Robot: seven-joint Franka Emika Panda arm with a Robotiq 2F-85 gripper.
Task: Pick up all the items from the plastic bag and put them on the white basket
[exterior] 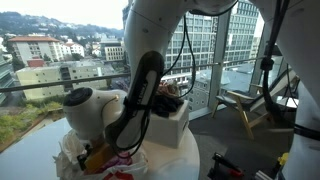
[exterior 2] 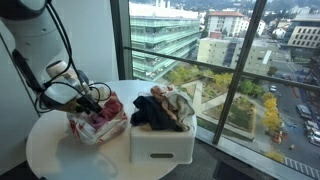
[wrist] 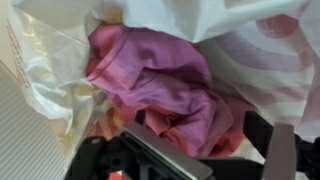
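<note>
Round white worktop (exterior 2: 55, 150) beside a tall window. Plastic bag (exterior 2: 95, 122) upright near its middle, mouth facing up, stuffed with crumpled pink cloth (wrist: 170, 85); bunched, no clear long axis. Just beside it, white basket (exterior 2: 160, 142), long side running from the bag toward the glass, holding dark and pale clothes (exterior 2: 158, 110). End effector (exterior 2: 92, 98) reaching down at the bag's mouth, fingers spread apart over the pink cloth in the wrist view, gripping nothing.
</note>
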